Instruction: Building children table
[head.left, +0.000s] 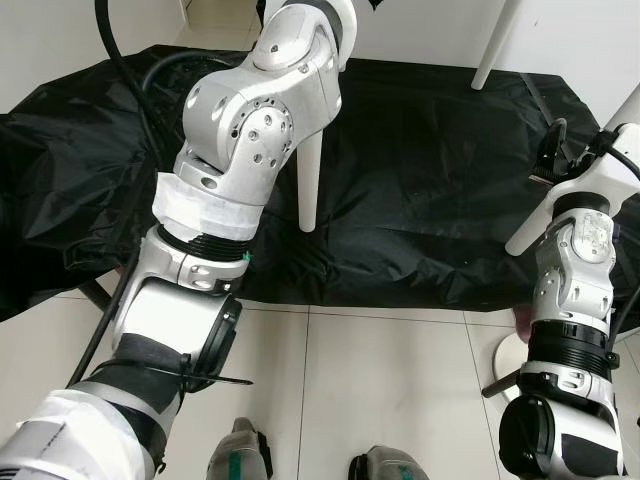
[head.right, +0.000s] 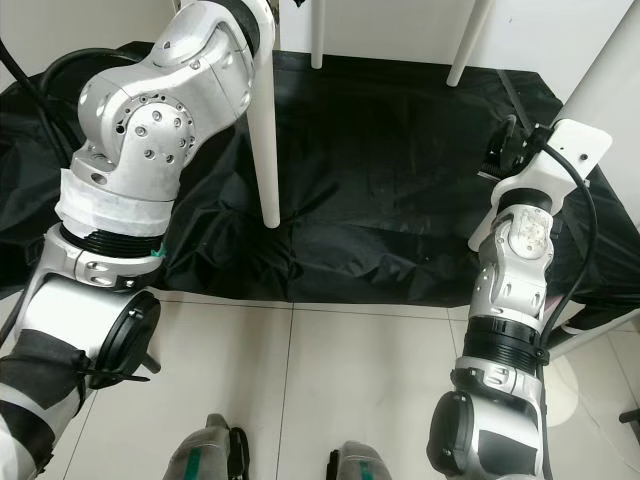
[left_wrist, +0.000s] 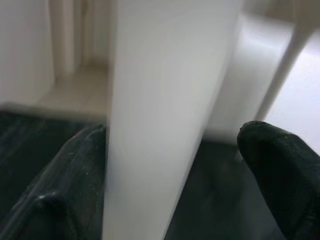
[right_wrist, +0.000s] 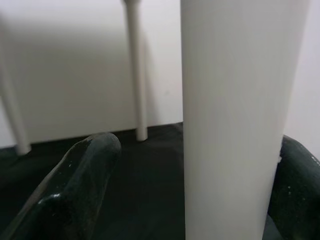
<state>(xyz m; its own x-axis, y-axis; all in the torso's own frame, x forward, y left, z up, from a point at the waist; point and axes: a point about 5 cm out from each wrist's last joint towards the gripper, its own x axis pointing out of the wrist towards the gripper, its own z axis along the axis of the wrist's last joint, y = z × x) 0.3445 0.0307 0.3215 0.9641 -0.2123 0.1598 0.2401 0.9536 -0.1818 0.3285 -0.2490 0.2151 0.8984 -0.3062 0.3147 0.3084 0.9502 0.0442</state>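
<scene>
Left claw (left_wrist: 170, 165) agape around white leg (left_wrist: 165, 115) | right claw (right_wrist: 185, 180) likewise | black sheet (head.left: 420, 180), tiled floor (head.left: 370, 370)

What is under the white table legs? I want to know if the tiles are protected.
The white table legs stand on a black sheet spread over a work table above the tiled floor. Whatever lies beneath the sheet is covered.

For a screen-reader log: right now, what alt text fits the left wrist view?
A white table leg stands upright between the left gripper's two black fingers, touching one and apart from the other. Behind it lie black sheeting and another white leg, blurred.
</scene>
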